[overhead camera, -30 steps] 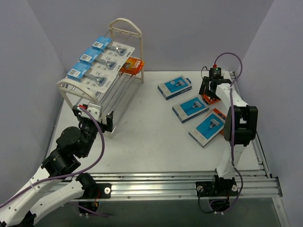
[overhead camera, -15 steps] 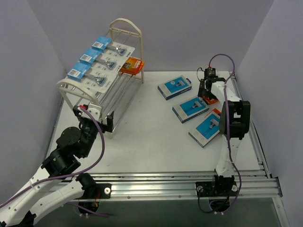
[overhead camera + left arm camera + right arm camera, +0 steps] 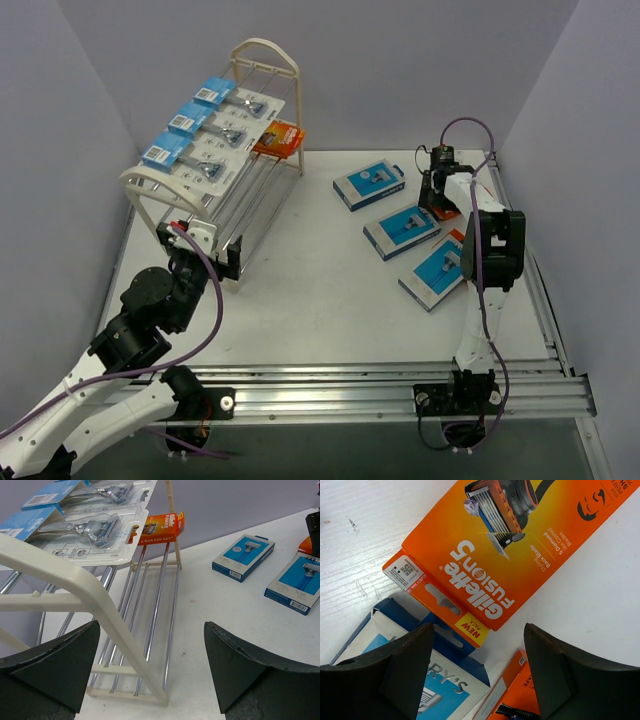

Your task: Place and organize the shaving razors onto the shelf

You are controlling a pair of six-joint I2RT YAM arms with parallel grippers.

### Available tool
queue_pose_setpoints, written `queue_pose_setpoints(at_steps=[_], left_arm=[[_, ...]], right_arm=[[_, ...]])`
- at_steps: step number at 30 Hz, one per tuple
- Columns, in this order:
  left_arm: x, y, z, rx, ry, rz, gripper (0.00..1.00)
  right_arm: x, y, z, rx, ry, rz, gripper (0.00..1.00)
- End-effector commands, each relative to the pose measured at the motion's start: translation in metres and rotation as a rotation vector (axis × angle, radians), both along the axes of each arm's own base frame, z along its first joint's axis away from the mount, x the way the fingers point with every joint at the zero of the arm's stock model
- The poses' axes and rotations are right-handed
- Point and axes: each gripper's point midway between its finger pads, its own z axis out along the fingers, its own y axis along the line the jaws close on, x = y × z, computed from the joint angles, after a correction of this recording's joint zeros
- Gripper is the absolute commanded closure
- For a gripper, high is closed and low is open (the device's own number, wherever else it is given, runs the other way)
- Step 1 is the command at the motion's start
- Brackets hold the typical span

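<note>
Now the right claw (image 3: 479,667) hangs open and empty straight over the orange pack (image 3: 505,555), which lies flat at the far right of the table (image 3: 320,290). The pack's long axis slants across the line between the fingers, so I'd guess the wrist wants a turn before closing. The left claw (image 3: 151,645), open too, sits by the shelf (image 3: 75,582), well apart from that pack.

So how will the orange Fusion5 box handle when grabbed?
Orange Gillette Fusion5 box looks like thin printed card: probably light, fairly stiff, crushable if pinched hard. Lying flat on the table, it should slide, not roll. Its hang-tab end seems to overlap the blue box, so a push may drag that.
</note>
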Motion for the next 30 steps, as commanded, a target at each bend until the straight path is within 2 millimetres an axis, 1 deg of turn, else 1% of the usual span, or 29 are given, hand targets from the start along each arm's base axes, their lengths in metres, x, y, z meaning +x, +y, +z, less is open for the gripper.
queue_pose_setpoints(at_steps=[1, 3, 6, 7, 8, 10, 11, 12, 13, 15, 17, 20, 22, 24, 25, 27, 28, 30], left_arm=[[-0.002, -0.002, 0.011, -0.014, -0.021, -0.019, 0.06], [-0.001, -0.002, 0.01, -0.012, -0.018, -0.017, 0.06], [-0.001, -0.004, 0.01, -0.01, -0.019, -0.022, 0.06], [-0.001, -0.004, 0.01, -0.009, -0.018, -0.023, 0.06], [-0.001, -0.004, 0.009, -0.008, -0.017, -0.025, 0.06], [-0.002, -0.005, 0.01, -0.009, -0.018, -0.028, 0.06], [-0.001, -0.005, 0.009, -0.007, -0.016, -0.028, 0.06], [-0.001, -0.005, 0.009, -0.006, -0.015, -0.028, 0.06], [-0.001, -0.006, 0.008, -0.005, -0.014, -0.031, 0.06], [-0.001, -0.006, 0.008, -0.002, -0.014, -0.031, 0.06], [-0.001, -0.006, 0.008, 0.0, -0.011, -0.031, 0.06], [-0.001, -0.006, 0.008, -0.001, -0.013, -0.034, 0.06], [-0.001, -0.006, 0.008, 0.0, -0.012, -0.034, 0.06], [-0.001, -0.007, 0.007, 0.003, -0.01, -0.037, 0.06], [-0.001, -0.007, 0.007, 0.005, -0.009, -0.037, 0.06], [-0.001, -0.008, 0.006, 0.008, -0.008, -0.039, 0.06], [-0.001, -0.008, 0.006, 0.005, -0.009, -0.037, 0.06], [-0.001, -0.008, 0.006, 0.007, -0.009, -0.039, 0.06]], right_arm=[[-0.002, 0.001, -0.008, -0.015, 0.028, 0.008, 0.31], [-0.002, 0.002, -0.009, -0.02, 0.026, 0.011, 0.31], [-0.001, 0.003, -0.01, -0.048, 0.032, 0.014, 0.27], [-0.001, 0.001, -0.009, -0.062, 0.031, 0.007, 0.24], [-0.001, 0.002, -0.012, -0.061, 0.036, 0.01, 0.23], [0.001, 0.0, -0.011, -0.072, 0.036, 0.005, 0.2], [0.0, 0.0, -0.014, -0.079, 0.046, 0.005, 0.18], [0.0, 0.001, -0.014, -0.092, 0.052, 0.012, 0.15], [0.0, -0.002, -0.011, -0.124, 0.05, 0.001, 0.13], [0.002, -0.001, -0.009, -0.142, 0.051, 0.002, 0.09], [0.004, -0.006, -0.004, -0.172, 0.044, -0.015, 0.08], [0.011, -0.01, 0.004, -0.193, 0.025, -0.019, 0.07], [0.014, -0.01, 0.002, -0.204, 0.031, -0.007, 0.07], [0.019, -0.012, 0.005, -0.22, 0.03, -0.004, 0.07], [0.019, -0.013, -0.001, -0.228, 0.043, 0.0, 0.07], [0.02, -0.018, -0.004, -0.264, 0.053, 0.003, 0.07], [0.019, -0.021, -0.011, -0.281, 0.07, 0.002, 0.08], [0.019, -0.025, -0.014, -0.308, 0.081, 0.002, 0.09]])
